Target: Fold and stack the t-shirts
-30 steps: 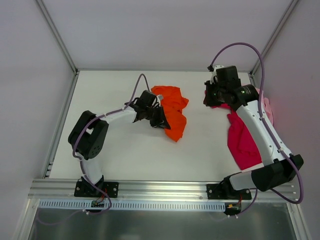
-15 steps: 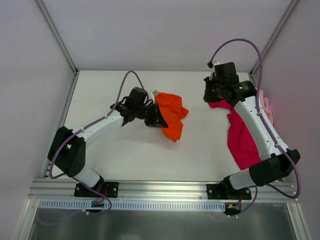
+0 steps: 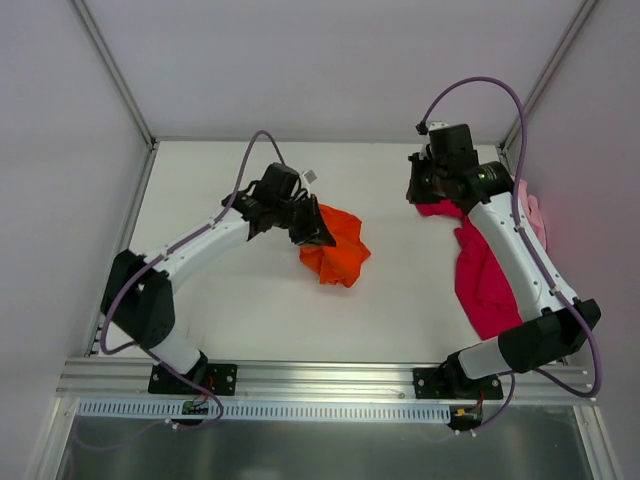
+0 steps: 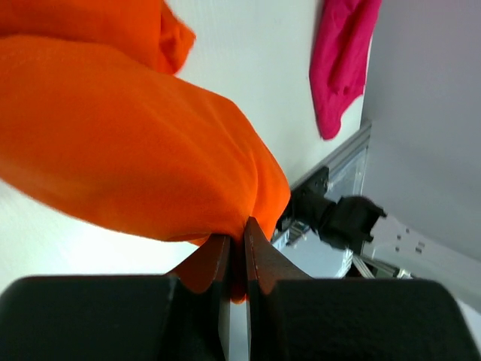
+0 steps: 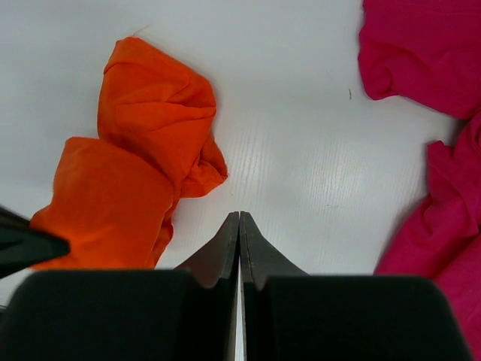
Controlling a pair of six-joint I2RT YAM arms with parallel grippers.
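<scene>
Spreading the crumpled bright orange cloth t-shirt (image 3: pixel 338 252) at centre frame probably needs the left gripper (image 3: pixel 316 232), pinched shut on one fold, to draw it across the white table (image 3: pixel 250 320) while the right gripper (image 3: pixel 417 190), closed and empty at upper right by the deep magenta-red cloth t-shirt (image 3: pixel 482 285), takes another edge.

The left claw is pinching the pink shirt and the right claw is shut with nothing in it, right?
No, the left gripper is pinching the orange shirt, not a pink one, as the left wrist view shows. The right gripper is shut and empty.
</scene>
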